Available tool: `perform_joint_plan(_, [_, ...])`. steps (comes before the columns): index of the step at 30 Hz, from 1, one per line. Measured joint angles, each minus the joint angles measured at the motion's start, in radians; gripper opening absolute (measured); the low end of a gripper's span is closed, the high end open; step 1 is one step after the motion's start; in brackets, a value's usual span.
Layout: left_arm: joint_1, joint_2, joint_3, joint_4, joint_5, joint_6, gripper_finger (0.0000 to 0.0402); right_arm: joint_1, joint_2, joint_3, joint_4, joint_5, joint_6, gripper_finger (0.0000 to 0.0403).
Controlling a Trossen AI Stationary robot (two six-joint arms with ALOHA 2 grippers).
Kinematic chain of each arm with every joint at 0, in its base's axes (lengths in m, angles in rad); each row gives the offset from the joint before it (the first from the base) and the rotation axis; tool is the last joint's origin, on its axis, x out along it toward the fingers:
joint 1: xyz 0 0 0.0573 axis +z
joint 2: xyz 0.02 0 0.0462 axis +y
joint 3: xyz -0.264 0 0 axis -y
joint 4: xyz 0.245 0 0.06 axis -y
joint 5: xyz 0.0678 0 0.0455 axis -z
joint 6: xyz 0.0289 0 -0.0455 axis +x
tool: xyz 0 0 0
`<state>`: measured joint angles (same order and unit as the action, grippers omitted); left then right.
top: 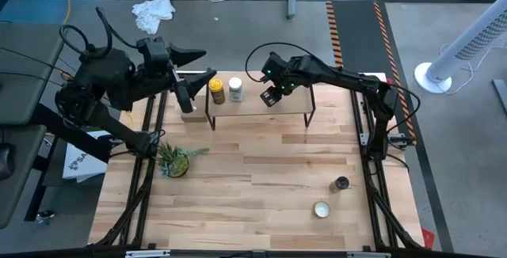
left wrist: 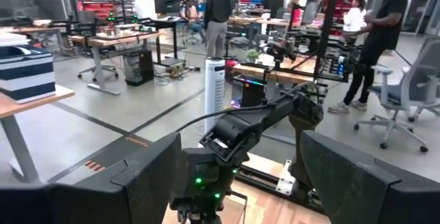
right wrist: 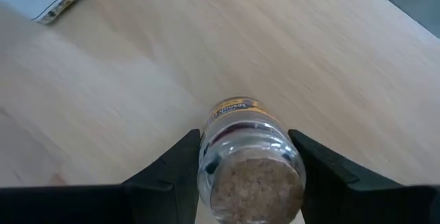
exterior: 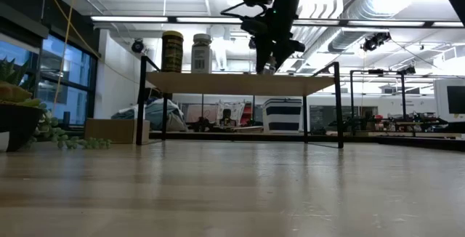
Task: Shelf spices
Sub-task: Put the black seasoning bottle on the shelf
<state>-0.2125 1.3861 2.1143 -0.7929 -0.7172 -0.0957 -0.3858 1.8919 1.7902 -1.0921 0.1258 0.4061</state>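
Shelf [top: 261, 109]: a low rack with a light wooden plank top on thin black legs, standing toward the far side of the wooden table [top: 261, 187]. Mustard-yellow jar [top: 216, 91] and white-capped jar [top: 235, 89]: both standing upright on the plank near its left end, just beside each other; in the low view they are showing side by side on the plank, yellow jar [exterior: 172, 51] to the left of the white-capped one [exterior: 201, 52]. Tiny clear jar [right wrist: 251, 159]: sitting between the fingers of the right gripper [top: 272, 96], which is grasping it over the middle of the plank; the right wrist view is showing its cork-like top and a label band, with the plank's wood grain below, and whether the jar's base is touching the plank cannot be told. In the low view the right gripper [exterior: 270, 57] is hanging just above the plank top. Left gripper [top: 198, 82]: hovering near the left end of the shelf with its fingers spread wide and nothing between them. Dark black-capped jar [top: 341, 184]: standing on the table's near right part, well apart from the shelf. Flat round white tin [top: 321, 209]: lying near the dark jar. Small potted green plant [top: 176, 161]: sitting on the table's left side. Small tan cardboard box [exterior: 116, 130]: resting beside the shelf's left legs.
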Motion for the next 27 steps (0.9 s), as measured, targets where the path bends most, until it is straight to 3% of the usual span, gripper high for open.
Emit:
perform_joint_plan(2, [0.000,0.000,0.000,0.003,-0.011,-0.006,0.0296,0.007,0.000,-0.001,0.005,-0.001,-0.012,0.0183])
perform_joint_plan(8, [0.000,0.000,0.000,0.008,-0.030,-0.019,0.0296,0.028,0.000,-0.002,0.024,-0.004,-0.074,0.0306])
perform_joint_plan(14, [0.000,0.000,0.000,0.008,-0.044,-0.033,0.0296,0.026,0.000,0.070,0.044,0.035,-0.132,0.0328])
perform_joint_plan(18, [0.000,0.000,0.000,0.008,-0.056,-0.033,0.0296,0.026,0.000,0.203,0.018,0.161,-0.216,0.0330])
perform_joint_plan(22, [0.001,0.000,0.000,0.006,-0.057,-0.033,0.0296,0.029,-0.003,0.328,-0.149,0.242,-0.256,0.0307])
perform_joint_plan(24, [0.001,0.000,0.000,0.005,-0.058,-0.033,0.0296,0.040,-0.003,0.351,-0.267,0.289,-0.245,0.0272])
perform_joint_plan(27, [0.001,0.000,0.000,0.005,-0.058,-0.033,0.0296,0.065,-0.003,0.328,-0.424,0.347,-0.187,0.0182])
